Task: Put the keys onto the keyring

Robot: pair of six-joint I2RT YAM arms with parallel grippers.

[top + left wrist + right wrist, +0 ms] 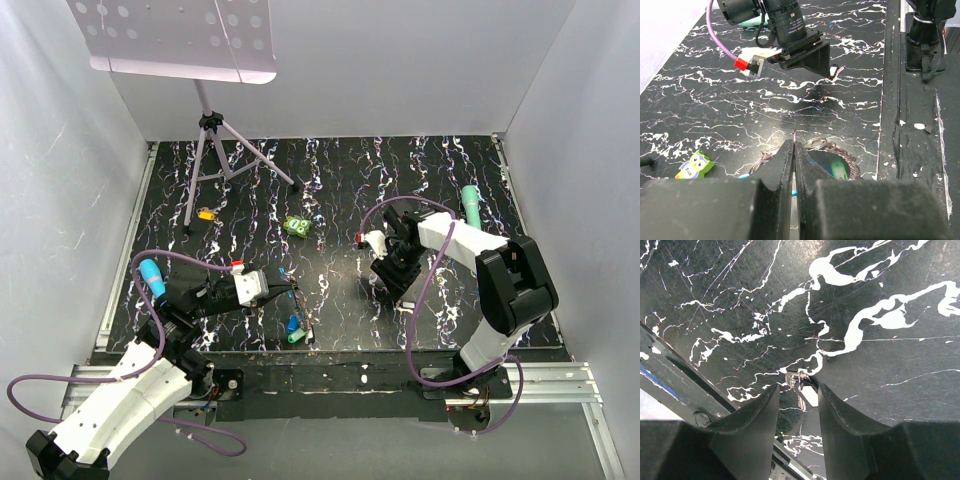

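Left gripper: jaws clenched on keyring chain. Right gripper: jaws half released, straddling one key on worktop, long axis running between them; right arm nearer.

Even diffuse light, soft shadows; wrist views' near fingers out of focus.

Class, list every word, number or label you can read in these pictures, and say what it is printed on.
On the green owl figure: a short pale word on its front, too blurred to read.
On the camera lens: faint pale marks, too small to read.
No other text shows.
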